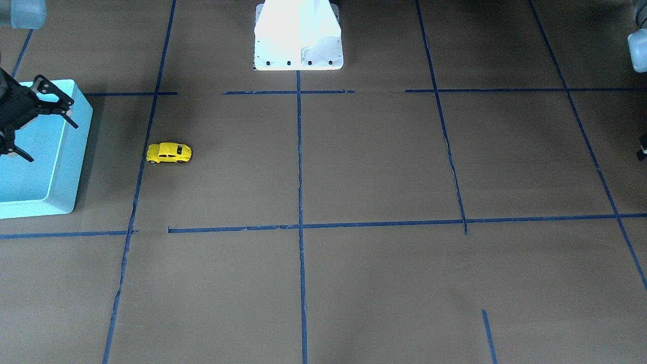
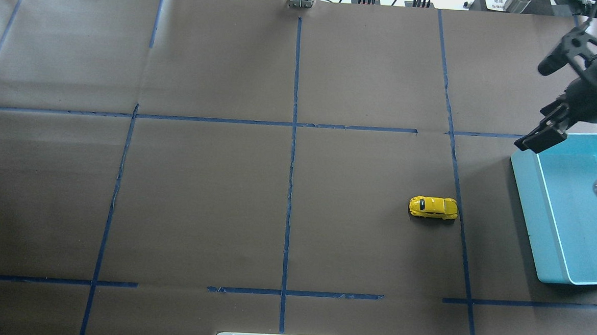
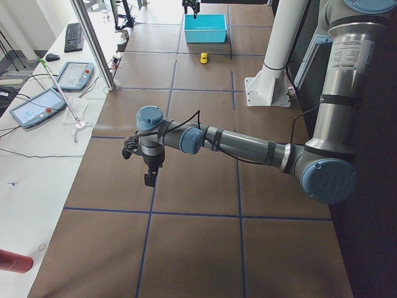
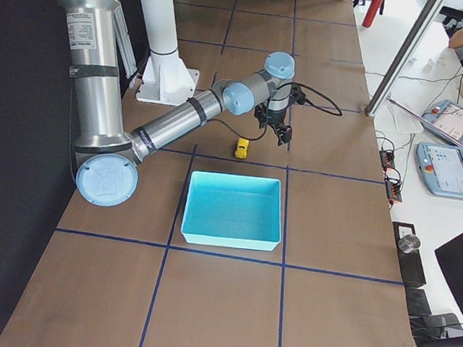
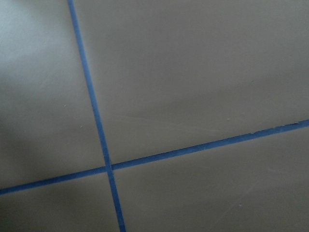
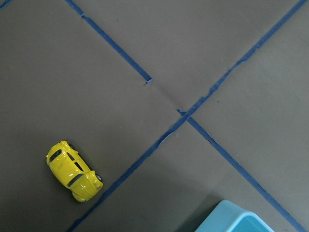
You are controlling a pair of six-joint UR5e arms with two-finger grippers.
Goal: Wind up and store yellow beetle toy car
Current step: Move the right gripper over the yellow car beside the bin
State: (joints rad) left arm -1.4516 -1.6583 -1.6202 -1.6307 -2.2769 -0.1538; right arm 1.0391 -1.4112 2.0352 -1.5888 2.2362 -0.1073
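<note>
While the yellow toy car [image 2: 433, 207] stands on its wheels on the brown table [image 2: 199, 208], just beside a blue tape line [image 2: 456, 186] and near but outside the turquoise bin [image 2: 526, 210], nothing is held by the robot. The right gripper [image 2: 537, 106] is seen raised over the far corner of the bin with its fingers spread wide, well apart from the car. The left gripper [image 3: 147, 174] is shown only from the side, far off over the other end of the table, so whether it is apart or together cannot be told. The step in hand is judged to be the reach for the car, with winding and storing not yet done. It would best be done with the right gripper lowered straight down over the roof, the fingers turned so that the car's narrow sides are clasped rather than its nose and tail. Because the body is small, rounded and glossy, a low, centred hold should be sought, lest it be squeezed out sideways. For winding, the wheels would need to be kept pressed on the table as the car is drawn backward.
</note>
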